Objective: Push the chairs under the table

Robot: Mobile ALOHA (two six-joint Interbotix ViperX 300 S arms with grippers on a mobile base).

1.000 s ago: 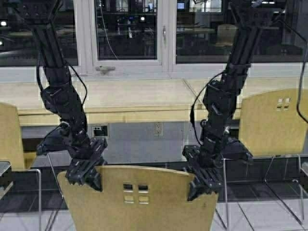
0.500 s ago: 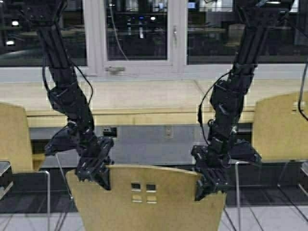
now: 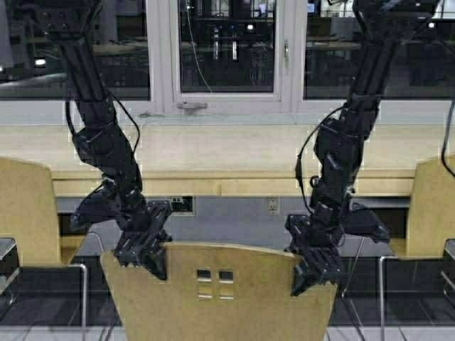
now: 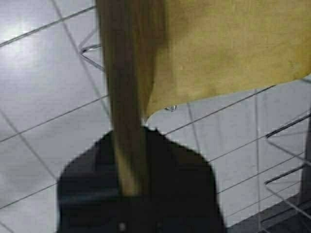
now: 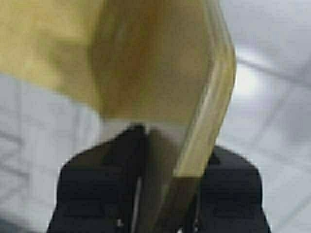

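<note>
A tan plywood chair (image 3: 220, 298) with four small cutouts stands right before me, its back facing me. My left gripper (image 3: 146, 257) is shut on the back's top left corner. My right gripper (image 3: 313, 273) is shut on its top right corner. In the left wrist view the back's edge (image 4: 127, 87) runs between the left gripper's (image 4: 131, 160) black fingers. In the right wrist view the back (image 5: 160, 73) sits in the right gripper (image 5: 170, 155). The long light-wood table (image 3: 227, 153) lies beyond the chair. Two more chairs stand at the left (image 3: 25, 206) and the right (image 3: 435, 206).
Dark windows run behind the table. Wall sockets (image 3: 272, 206) sit on the grey panel under it. A grey object (image 3: 6, 259) shows at the left edge and another (image 3: 449, 263) at the right edge. The floor is pale tile (image 4: 43, 82).
The robot has moved: the window, table and side chairs have shifted right and a little down in the high view. Both grippers have stayed on the chair back.
</note>
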